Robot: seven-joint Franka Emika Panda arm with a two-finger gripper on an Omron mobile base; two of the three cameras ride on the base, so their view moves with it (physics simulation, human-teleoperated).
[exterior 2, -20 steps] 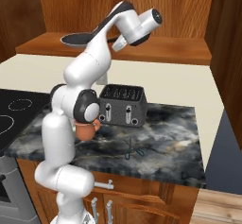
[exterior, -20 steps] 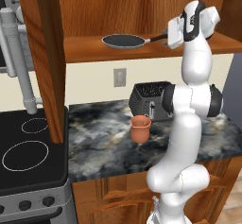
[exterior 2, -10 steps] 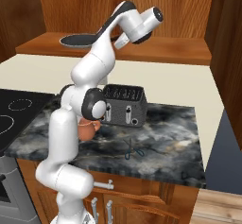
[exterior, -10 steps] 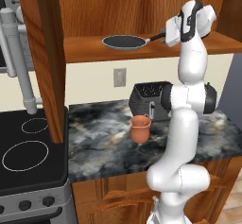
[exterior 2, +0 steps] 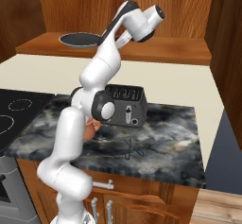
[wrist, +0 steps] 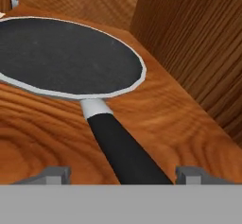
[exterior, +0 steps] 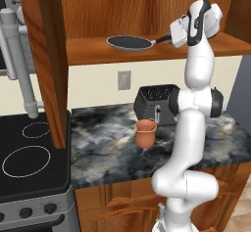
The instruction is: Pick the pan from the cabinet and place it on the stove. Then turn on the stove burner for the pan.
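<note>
The pan (exterior: 130, 42) lies flat on the shelf of the open cabinet (exterior: 93, 56), a dark round pan with its black handle pointing right. My gripper (exterior: 170, 36) is up at the shelf, at the end of that handle. In the hand view the pan (wrist: 66, 55) lies ahead and its handle (wrist: 120, 147) runs back between my two fingertips (wrist: 56, 173). The gripper (wrist: 123, 173) is open, with gaps between each tip and the handle. The stove (exterior: 29, 187) sits low at the left with its large burner (exterior: 25, 161) ring bare. The pan (exterior 2: 80, 39) also shows past my arm.
The open cabinet door (exterior: 46, 59) hangs between the shelf and the stove. On the marble counter (exterior: 108, 152) stand a black toaster (exterior: 157, 104) and a terracotta cup (exterior: 145, 132); scissors (exterior 2: 130, 150) lie near the front. Stove knobs (exterior: 24, 212) line the steel front.
My arm has straightened slightly while the hand stayed at the pan's handle. The pan has moved slightly.
</note>
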